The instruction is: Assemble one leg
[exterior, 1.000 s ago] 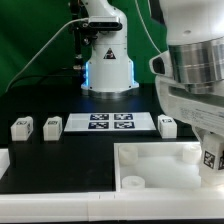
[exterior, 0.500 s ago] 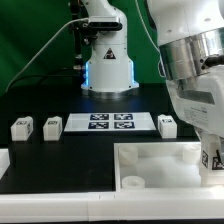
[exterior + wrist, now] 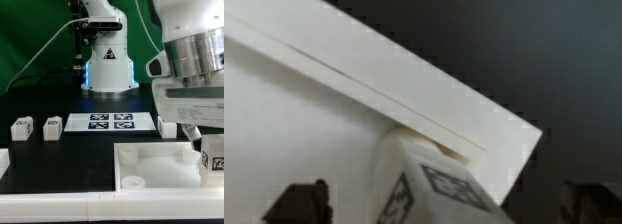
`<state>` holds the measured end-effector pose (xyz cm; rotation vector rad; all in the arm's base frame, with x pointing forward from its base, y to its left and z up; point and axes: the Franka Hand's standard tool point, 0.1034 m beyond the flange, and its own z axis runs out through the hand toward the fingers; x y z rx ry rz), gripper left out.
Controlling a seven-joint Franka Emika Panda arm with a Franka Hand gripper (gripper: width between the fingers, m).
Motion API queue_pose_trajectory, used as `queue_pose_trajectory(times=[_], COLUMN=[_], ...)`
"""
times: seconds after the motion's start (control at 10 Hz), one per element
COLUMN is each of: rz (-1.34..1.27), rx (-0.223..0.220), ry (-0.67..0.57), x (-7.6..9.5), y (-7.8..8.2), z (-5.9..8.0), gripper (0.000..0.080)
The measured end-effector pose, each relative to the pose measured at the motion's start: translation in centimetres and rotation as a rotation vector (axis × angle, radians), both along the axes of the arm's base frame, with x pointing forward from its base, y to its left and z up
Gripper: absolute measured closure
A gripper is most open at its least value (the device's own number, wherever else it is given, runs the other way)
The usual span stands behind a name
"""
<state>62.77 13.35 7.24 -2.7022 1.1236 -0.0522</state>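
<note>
white rigid plastic: the leg (image 3: 214, 158) sits released between the open gripper (image 3: 212, 150) fingers, over the tray (image 3: 150, 158) corner at the exterior view's right. judge it light, stiff and slick; you'd hold it by its flat sides, clear of the tag. count: one leg by the gripper, three more (image 3: 21, 127) near the marker board (image 3: 110, 122), one tray.

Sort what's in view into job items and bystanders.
Job: the leg by the gripper; the large white tray-like piece with round sockets.
Lying about: three spare legs; the marker board.
</note>
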Motion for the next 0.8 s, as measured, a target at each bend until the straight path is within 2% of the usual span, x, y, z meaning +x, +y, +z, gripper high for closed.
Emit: queue_pose_trajectory(times=[0.5,0.7,0.8], rz=[0.482,0.713,0.714], rx=[-0.056,-0.116,-0.114], ry=[-0.086,-0.117,-0.116], x=[0.11,0.58,0.49], y=[-0.33,-0.7,-0.71], z=[-0.19,0.15,0.03], gripper=[0.0151,0.0151,0.0151])
